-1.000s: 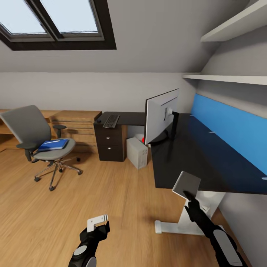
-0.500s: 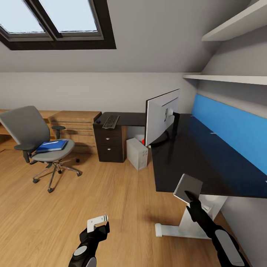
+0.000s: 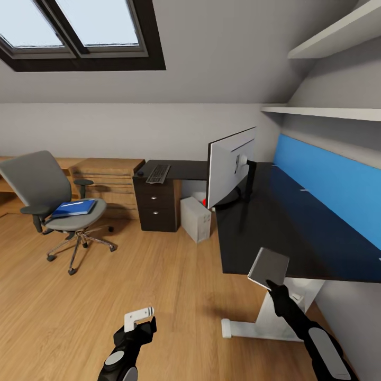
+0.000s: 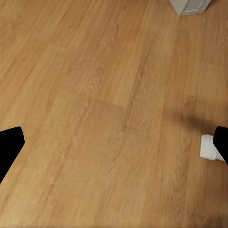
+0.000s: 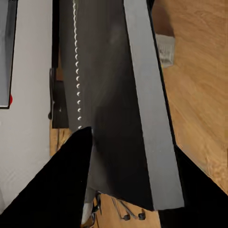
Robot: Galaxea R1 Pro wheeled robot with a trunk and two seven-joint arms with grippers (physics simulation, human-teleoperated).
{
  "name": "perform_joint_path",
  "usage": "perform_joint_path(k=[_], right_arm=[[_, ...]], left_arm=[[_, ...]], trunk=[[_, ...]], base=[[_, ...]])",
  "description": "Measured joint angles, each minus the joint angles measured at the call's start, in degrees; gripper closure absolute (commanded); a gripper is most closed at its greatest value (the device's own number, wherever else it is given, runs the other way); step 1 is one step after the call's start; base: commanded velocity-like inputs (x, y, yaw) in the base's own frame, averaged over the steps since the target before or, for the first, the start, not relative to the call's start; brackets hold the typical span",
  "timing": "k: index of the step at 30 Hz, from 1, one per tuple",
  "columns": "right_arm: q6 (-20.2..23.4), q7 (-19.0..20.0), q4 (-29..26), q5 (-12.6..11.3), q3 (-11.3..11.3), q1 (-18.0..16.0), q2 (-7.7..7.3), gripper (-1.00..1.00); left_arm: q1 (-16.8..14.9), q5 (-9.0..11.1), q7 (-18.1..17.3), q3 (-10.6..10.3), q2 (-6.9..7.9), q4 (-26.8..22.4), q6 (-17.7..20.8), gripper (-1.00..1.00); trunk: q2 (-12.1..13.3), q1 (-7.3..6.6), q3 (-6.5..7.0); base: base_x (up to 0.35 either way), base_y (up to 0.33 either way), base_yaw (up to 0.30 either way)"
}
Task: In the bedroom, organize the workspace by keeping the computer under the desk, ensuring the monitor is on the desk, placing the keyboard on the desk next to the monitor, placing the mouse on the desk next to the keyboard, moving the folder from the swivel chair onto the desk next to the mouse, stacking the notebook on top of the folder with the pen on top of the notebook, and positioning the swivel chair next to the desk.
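The bedroom has grey sloping walls, a dark-framed skylight (image 3: pixel 79 32) at the upper left and a light wood floor (image 3: pixel 106 296). At the far left, low light-wood cabinets (image 3: pixel 108 180) line the wall, and the swivel chair (image 3: pixel 53 203) stands on the floor in front of them, well apart from the desk (image 3: pixel 296 233). The bright blue folder (image 3: pixel 75 207) lies flat on its grey seat. Low in the near foreground, the left gripper (image 3: pixel 139 316) hangs over bare floor with its fingers apart, holding nothing. Farther back, a dark three-drawer cabinet (image 3: pixel 156 205) stands under the desk's far wing, where the slim keyboard (image 3: pixel 158 172) lies with the small dark mouse (image 3: pixel 141 172) just to its left. The light grey computer (image 3: pixel 195 218) stands on the floor right of the drawers, beside the desk's edge. The monitor (image 3: pixel 230 165) stands on the black top, its pale grey back showing. Right of it run the bright blue back panel (image 3: pixel 333 185) and white shelves (image 3: pixel 323 111) above. At the near right, the right gripper (image 3: pixel 272 284) has its fingers open around the notebook (image 3: pixel 268 267), a thin pale grey rectangle tilted at the desk's near edge, above the white pedestal leg (image 3: pixel 275 317)
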Motion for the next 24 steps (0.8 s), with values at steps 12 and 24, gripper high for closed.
perform_joint_path(k=[12, 24], right_arm=[[0.03, 0.21, -0.09, -0.35, 0.03, -0.01, -0.04, 1.00], [-1.39, 0.27, -4.40, 0.04, 0.47, 0.06, 1.57, 1.00]], left_arm=[[0.00, 0.00, -0.01, 0.00, -0.04, 0.01, 0.08, -1.00], [0.00, 0.00, 0.09, -0.08, -0.09, 0.01, 0.08, -1.00]], trunk=[[0.39, -0.21, 0.18], [5.20, -2.85, 2.33]], base=[[0.000, 0.000, 0.000], [0.000, 0.000, 0.000]])
